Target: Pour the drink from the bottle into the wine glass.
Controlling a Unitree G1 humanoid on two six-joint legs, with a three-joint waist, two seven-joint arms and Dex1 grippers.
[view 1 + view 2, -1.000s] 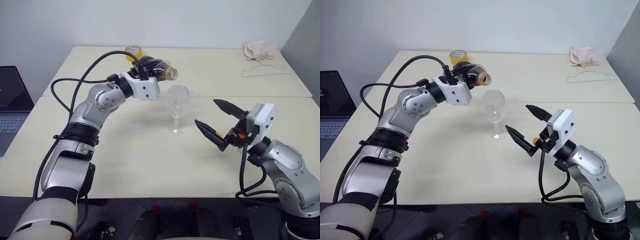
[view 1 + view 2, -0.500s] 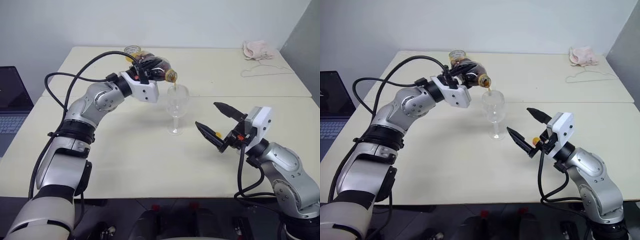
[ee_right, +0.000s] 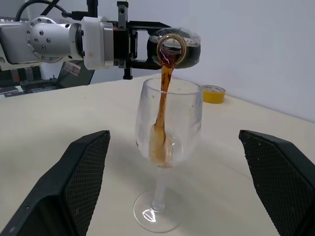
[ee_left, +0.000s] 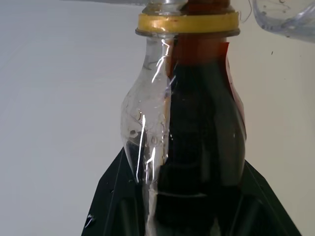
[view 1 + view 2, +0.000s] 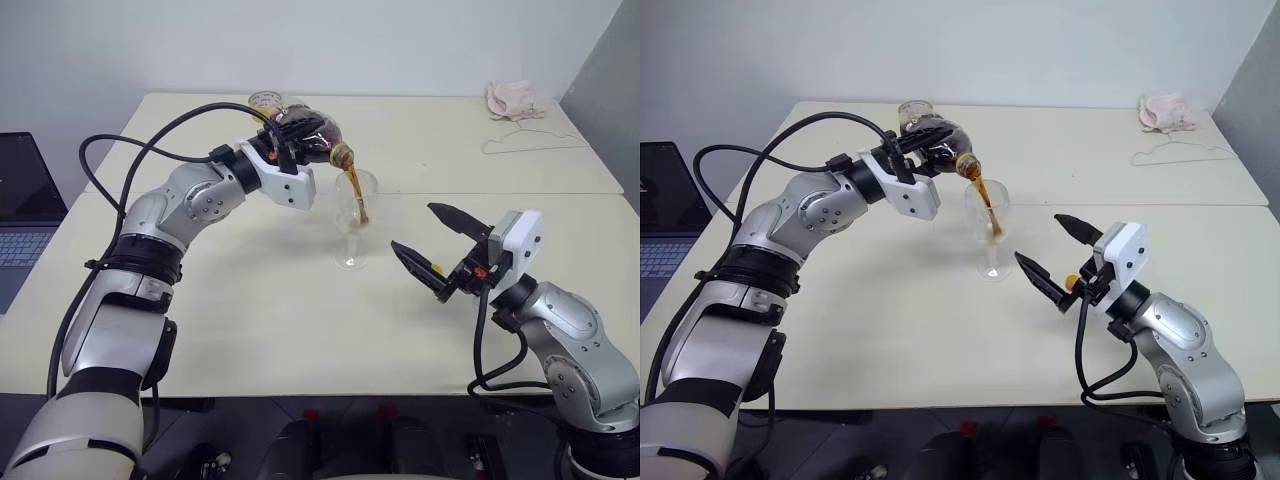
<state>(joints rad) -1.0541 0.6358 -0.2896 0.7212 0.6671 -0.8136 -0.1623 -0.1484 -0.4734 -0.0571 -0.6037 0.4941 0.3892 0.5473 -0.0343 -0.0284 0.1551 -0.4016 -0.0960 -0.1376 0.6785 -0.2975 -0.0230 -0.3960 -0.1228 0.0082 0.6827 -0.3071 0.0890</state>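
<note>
- The left gripper (image 5: 283,150) has its jaws clamped on the bottle (image 5: 312,137), holding it tipped on its side above the bench (image 5: 250,300) so that the open mouth hangs just over the rim of the wine glass (image 5: 353,215)
- The tilt lets the drink (image 3: 162,105) run in a thin dark stream from the mouth down the inside of the bowl, where a little collects at the bottom; much of it is left in the bottle, as the left wrist view shows
- The wine glass stands upright on its foot near the middle of the bench, untouched by either gripper
- The right gripper (image 5: 432,243) hovers near the glass on its right with jaws wide apart and empty, aimed at the stem, probably ready to steady it
- A yellow tape roll (image 3: 214,93) lies on the bench behind the bottle, and a cloth (image 5: 515,100) with a wire hanger (image 5: 530,142) sits well apart at the far right corner
</note>
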